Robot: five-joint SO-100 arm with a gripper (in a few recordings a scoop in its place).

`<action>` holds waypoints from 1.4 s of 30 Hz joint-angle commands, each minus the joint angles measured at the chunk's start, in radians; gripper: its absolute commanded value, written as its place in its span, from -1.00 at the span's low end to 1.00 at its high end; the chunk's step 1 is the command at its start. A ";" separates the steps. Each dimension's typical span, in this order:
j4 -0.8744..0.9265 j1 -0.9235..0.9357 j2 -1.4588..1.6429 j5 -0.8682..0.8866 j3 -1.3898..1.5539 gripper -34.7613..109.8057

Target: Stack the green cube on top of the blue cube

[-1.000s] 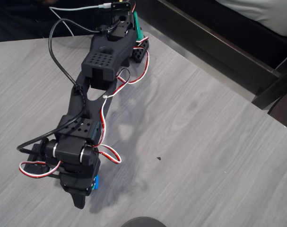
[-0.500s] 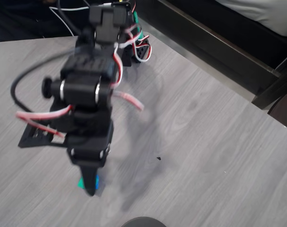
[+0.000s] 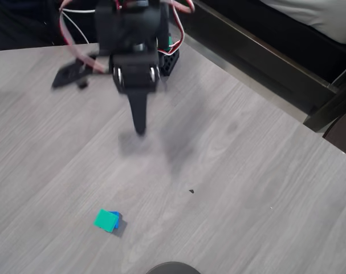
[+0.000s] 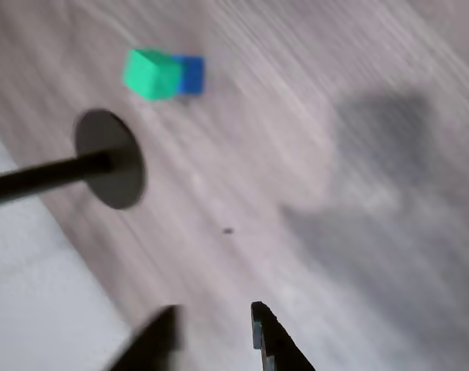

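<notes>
The green cube (image 3: 105,220) rests on the blue cube (image 3: 116,217) near the table's front edge in the overhead view. It sits slightly off to the left, so a strip of blue shows at its right. Both appear at the top left of the wrist view, green cube (image 4: 151,73) in front of blue cube (image 4: 192,74). My gripper (image 4: 215,336) is open with nothing between its fingers. It is far from the cubes and raised near the arm's base. In the overhead view one long black finger (image 3: 139,117) points down toward the table.
A round black stand base (image 4: 110,158) with a rod stands close to the cubes, seen as the stand base (image 3: 173,268) at the bottom edge overhead. A small dark speck (image 3: 191,190) lies mid-table. The table's edge (image 3: 264,91) runs diagonally at the right beside dark furniture.
My gripper has let go of the green cube, left it on the blue cube, and pulled up and back toward the arm's base. The stacked cubes now stand uncovered.
</notes>
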 commanded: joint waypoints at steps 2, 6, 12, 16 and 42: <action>-0.078 0.009 0.279 -0.012 0.278 -0.52; -0.091 0.003 0.405 -0.043 0.368 -0.52; -0.080 -0.009 0.604 -0.066 0.535 -0.52; -0.069 0.003 0.724 -0.080 0.594 -0.52; -0.202 -0.014 0.724 -0.034 0.948 -0.52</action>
